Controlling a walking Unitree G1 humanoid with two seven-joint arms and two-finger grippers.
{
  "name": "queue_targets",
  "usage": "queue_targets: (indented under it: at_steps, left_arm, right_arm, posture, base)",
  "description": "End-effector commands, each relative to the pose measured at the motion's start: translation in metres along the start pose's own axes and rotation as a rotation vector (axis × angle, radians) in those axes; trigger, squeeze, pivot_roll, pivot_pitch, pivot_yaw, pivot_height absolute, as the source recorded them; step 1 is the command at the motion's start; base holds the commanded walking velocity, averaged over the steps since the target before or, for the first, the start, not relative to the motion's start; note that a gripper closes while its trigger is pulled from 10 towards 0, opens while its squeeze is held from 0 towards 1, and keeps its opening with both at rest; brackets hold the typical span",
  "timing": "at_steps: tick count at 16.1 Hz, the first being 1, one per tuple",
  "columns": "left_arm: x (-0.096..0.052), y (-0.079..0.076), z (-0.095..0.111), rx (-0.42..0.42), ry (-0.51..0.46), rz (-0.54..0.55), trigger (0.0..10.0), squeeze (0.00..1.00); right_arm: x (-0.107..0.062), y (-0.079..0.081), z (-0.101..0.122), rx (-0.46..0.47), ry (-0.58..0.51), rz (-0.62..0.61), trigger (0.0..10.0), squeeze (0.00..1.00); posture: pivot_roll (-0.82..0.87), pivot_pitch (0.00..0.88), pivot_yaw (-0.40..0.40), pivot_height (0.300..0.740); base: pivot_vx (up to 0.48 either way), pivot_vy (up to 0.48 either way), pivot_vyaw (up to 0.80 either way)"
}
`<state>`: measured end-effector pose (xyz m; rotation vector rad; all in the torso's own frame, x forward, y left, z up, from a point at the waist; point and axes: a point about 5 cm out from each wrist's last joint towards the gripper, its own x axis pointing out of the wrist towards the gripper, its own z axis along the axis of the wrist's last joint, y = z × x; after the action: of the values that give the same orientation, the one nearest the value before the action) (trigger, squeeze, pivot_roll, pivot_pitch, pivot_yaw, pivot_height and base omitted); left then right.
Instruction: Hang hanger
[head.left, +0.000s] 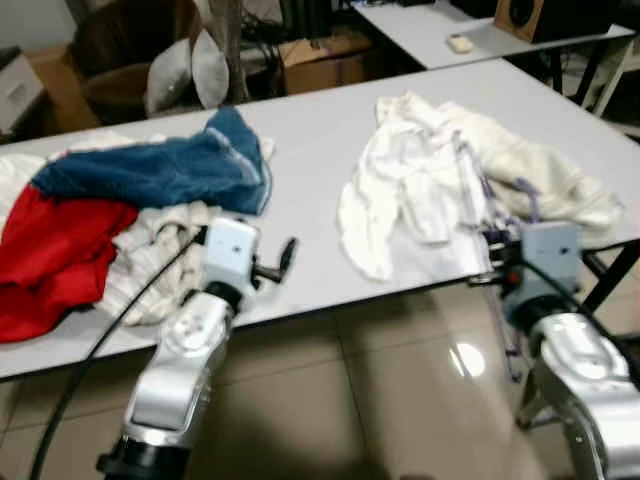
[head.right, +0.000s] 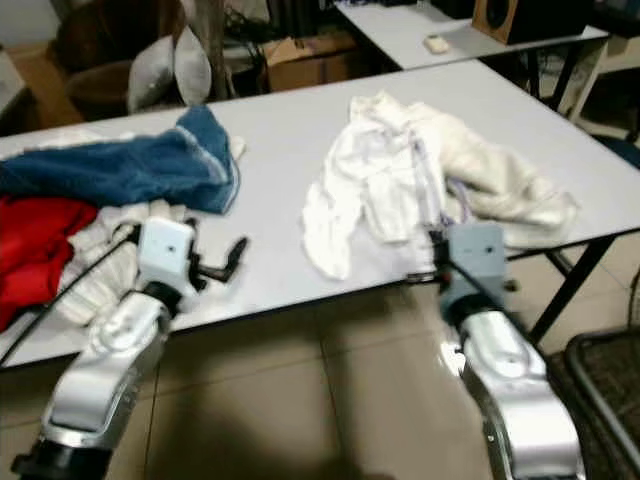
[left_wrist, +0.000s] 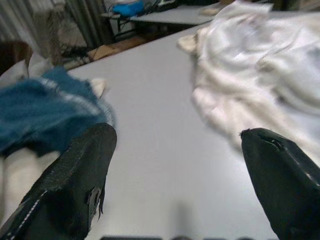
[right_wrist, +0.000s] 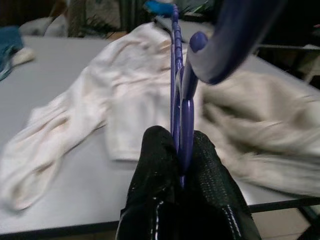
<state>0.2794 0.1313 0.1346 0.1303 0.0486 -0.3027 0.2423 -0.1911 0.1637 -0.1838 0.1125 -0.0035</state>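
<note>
Left claw (left_wrist: 175, 165) hovers spread wide over the near edge of the smooth pale grey surface (head.left: 310, 140), touching nothing, beside a crumpled red cloth (head.left: 50, 250) and a rumpled blue towel (head.left: 160, 170). Further right lies a heap of soft white garments (head.left: 430, 180). Right claw (right_wrist: 182, 165) pinches the slim purple plastic hanger (right_wrist: 181, 100) tight at the near right edge.

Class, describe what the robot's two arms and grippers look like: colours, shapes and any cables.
Both arms are shiny silver with rounded casings. A pale grey box sits at each wrist. The left gripper has two long black fingers, scuffed at the tips; the right gripper has textured black fingers. A black cable runs along the left arm.
</note>
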Motion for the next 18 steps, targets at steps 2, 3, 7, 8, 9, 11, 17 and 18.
queue_targets:
  at_steps: [2,3,7,8,9,11,17,18]
  left_arm:
    - [-0.003,0.010,0.000,0.017,0.003,0.029,10.0,0.65]
    - [-0.003,0.010,0.000,0.012,0.005,0.028,10.0,0.65]
    - [-0.001,0.016,0.000,-0.055,0.014,0.055,10.0,0.58]
    - [-0.003,0.017,0.001,-0.051,0.014,0.060,10.0,0.57]
    - [-0.005,0.018,0.000,-0.048,0.016,0.065,10.0,0.56]
    - [-0.006,0.019,0.000,-0.044,0.019,0.071,10.0,0.56]
    - [-0.007,0.015,0.000,-0.075,0.037,0.022,10.0,0.62]
    - [-0.007,0.015,0.000,-0.073,0.037,0.019,10.0,0.68]
  right_arm:
    - [0.001,0.009,0.004,-0.007,-0.017,0.065,10.0,0.00]
    - [0.001,0.011,0.005,-0.010,-0.019,0.081,10.0,0.00]
    - [0.002,0.019,0.004,0.005,-0.012,0.163,10.0,0.00]
    - [0.002,0.018,0.002,0.013,-0.003,0.162,10.0,0.00]
    - [0.002,0.018,0.000,0.030,0.006,0.160,10.0,0.00]
    - [0.004,0.019,0.000,0.036,0.009,0.160,10.0,0.00]
    - [0.001,0.015,-0.005,0.047,0.027,0.123,10.0,0.00]
    - [0.000,0.015,-0.005,0.046,0.027,0.120,10.0,0.00]
  posture:
    - [-0.26,0.014,0.096,0.740]
    - [-0.26,0.015,0.096,0.740]
    - [-0.24,0.022,0.070,0.740]
    - [-0.24,0.021,0.065,0.740]
    - [-0.24,0.021,0.060,0.740]
    - [-0.23,0.021,0.057,0.740]
    - [-0.24,0.011,0.064,0.740]
    - [-0.24,0.011,0.064,0.740]
  base:
    - [0.000,-0.272,0.00]
    - [0.000,-0.240,0.00]
    - [0.000,0.360,-0.40]
    - [0.000,0.480,-0.80]
    - [0.000,0.480,-0.80]
    - [0.000,0.480,-0.40]
    - [0.000,0.000,0.00]
    - [0.000,0.000,0.00]
